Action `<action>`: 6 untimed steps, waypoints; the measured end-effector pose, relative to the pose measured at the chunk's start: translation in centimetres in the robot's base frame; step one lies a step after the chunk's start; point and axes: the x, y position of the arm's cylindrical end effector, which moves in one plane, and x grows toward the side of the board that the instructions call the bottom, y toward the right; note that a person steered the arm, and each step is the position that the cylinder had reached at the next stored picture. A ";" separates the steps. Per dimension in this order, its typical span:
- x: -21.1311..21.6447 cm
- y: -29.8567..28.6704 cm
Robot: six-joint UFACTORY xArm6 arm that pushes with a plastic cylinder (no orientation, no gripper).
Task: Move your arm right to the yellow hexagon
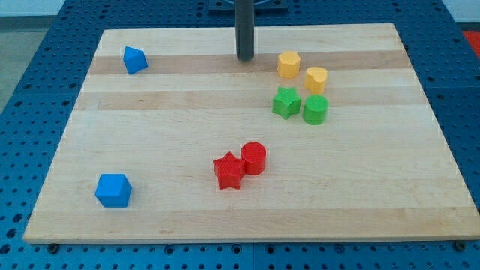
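The yellow hexagon (289,64) sits near the view's top, right of centre. My tip (245,58) rests on the board to the hexagon's left, a short gap away, not touching it. A second yellow block (316,79), roughly a cylinder, lies just right of and below the hexagon. A green star (286,103) and a green cylinder (316,109) lie below the two yellow blocks.
A red star (228,171) and red cylinder (253,158) touch near the board's centre bottom. A blue block (135,59) lies at top left and a blue cube (113,190) at bottom left. The wooden board (150,120) lies on a blue perforated table.
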 end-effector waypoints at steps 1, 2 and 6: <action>-4.4 2.4; -4.1 2.5; 4.9 14.3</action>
